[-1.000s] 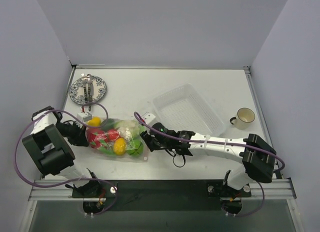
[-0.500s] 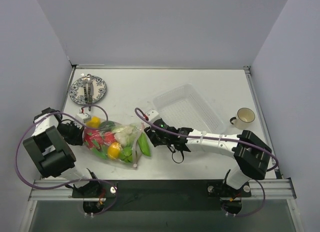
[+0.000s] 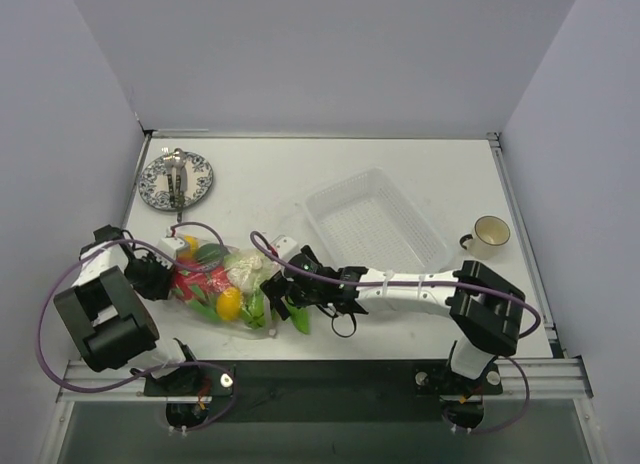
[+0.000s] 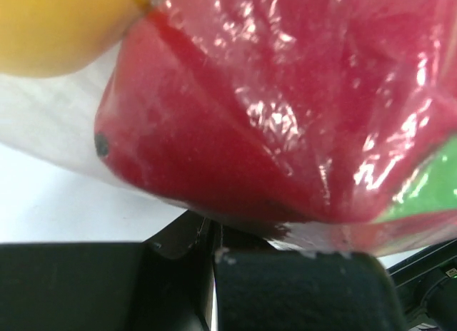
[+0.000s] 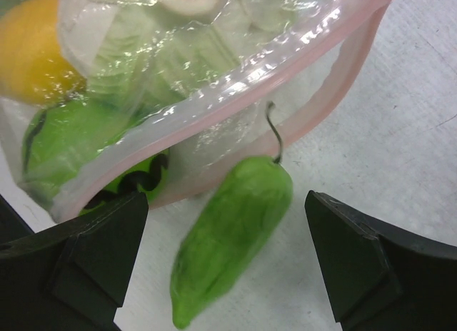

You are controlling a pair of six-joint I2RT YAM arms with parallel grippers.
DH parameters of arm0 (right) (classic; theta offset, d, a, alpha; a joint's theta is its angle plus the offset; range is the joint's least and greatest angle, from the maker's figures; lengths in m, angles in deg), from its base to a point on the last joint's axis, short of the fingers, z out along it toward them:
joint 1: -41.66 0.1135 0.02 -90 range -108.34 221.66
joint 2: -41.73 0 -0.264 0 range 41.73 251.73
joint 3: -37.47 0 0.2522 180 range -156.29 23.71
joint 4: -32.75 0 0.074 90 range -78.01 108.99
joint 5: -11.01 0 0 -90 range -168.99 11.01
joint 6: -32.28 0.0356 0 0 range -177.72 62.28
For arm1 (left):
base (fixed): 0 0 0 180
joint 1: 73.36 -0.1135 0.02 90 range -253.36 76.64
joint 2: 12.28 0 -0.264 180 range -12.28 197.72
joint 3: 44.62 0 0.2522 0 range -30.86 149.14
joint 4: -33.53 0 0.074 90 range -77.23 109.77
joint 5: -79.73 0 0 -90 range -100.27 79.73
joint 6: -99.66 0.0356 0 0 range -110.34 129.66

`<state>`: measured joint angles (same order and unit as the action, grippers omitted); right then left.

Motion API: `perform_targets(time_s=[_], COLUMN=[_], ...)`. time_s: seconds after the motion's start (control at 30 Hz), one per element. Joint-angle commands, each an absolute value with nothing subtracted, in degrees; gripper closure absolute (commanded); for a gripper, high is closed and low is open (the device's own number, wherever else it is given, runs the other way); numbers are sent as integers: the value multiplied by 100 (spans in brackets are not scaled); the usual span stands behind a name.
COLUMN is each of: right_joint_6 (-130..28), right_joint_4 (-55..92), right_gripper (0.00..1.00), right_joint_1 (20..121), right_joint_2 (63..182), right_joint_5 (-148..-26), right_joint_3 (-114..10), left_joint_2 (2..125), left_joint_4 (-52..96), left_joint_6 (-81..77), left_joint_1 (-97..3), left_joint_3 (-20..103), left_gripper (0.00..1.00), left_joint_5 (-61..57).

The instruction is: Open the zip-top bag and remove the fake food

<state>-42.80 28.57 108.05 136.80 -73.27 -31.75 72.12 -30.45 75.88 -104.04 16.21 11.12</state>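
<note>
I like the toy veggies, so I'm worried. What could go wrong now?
The green pod lies loose on the table by the mouth of the zip-top bag; the open right hand could nudge it away. The yellow piece and others sit inside, so they might stay stuck unless the left hand tips the bag.

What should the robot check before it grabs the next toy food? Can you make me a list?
1. Bag mouth open: ok. The zip-top bag has its pink zip strip parted.
2. One piece out: ok. The green pod lies on the table, just outside the mouth.
3. Right gripper ready: ok. It is open, with a finger on each side of the pod, not touching it.
4. Left gripper holding the bag: looks ok. Plastic seems pinched between its pads.
5. Bag emptied: not ok. The red piece and yellow piece are inside.
6. Clear path to those pieces: cannot tell.
</note>
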Motion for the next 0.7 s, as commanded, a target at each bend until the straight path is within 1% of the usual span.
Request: perform_targets(time_s=[0.0, 0.13, 0.23, 0.3, 0.43, 0.53, 0.57, 0.63, 0.67], right_joint_6=[-4023, -4023, -4014, -3988, -3926, -3900, -3891, -3874, -3873], right_joint_4=[2954, 2744, 2489, 2453, 2444, 2435, 2435, 2426, 2426], right_gripper=[0, 0, 2, 4, 8, 15, 22, 28, 38], right_joint_1=[10950, 11012, 11056, 11100, 11118, 11127, 11127, 11144, 11144], right_joint_2=[13279, 13585, 13823, 13806, 13516, 13428, 13419, 13454, 13454], right_joint_5=[-7195, -7178, -6880, -6573, -6448, -6554, -6606, -6720, -6782], right_joint_3=[-3157, -3323, -3359, -3219, -2806, -2612, -2586, -2489, -2454], left_joint_2=[7052, 6946, 6850, 6771, 6665, 6700, 6735, 6744, 6727], left_joint_4=[-2989, -3042, -3165, -3226, -3227, -3227, -3244, -3270, -3279], left_joint_6=[7523, 7488, 7522, 7540, 7602, 7584, 7558, 7532, 7523], left_joint_1=[-10369, -10369, -10360, -10369, -10369, -10377, -10377, -10369, -10377], left_joint_3=[1353, 1317, 1352, 1353, 1326, 1352, 1387, 1423, 1432], left_gripper=[97, 97, 97, 97, 97, 97, 97, 97, 97], left_joint_5=[933, 968, 968, 951, 916, 933, 942, 968, 968])
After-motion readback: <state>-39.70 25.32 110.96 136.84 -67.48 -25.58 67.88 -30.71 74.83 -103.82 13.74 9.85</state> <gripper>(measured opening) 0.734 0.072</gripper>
